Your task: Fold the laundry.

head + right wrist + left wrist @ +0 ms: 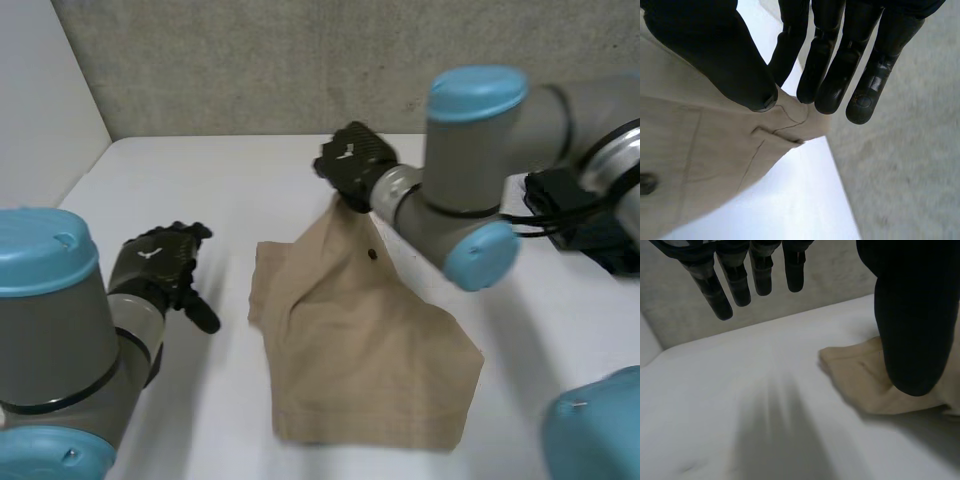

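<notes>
Crumpled beige garment (365,340) on the white table (200,190): near part lies flat, far corner drawn up into a peak. At that peak the right hand (352,160), thumb pressed against fingers (830,97) with the garment's corner pinched between them; a stitched seam runs just under the fingertips. Small dark button (373,254) on the garment, just below the pinched corner. Off the garment's left edge, apart from it, the left hand (160,262): fingers straight and loose, holding nothing, above bare table.

table (250,190): white | wall (300,60): grey, speckled, behind table | side panel (40,90): white
</notes>
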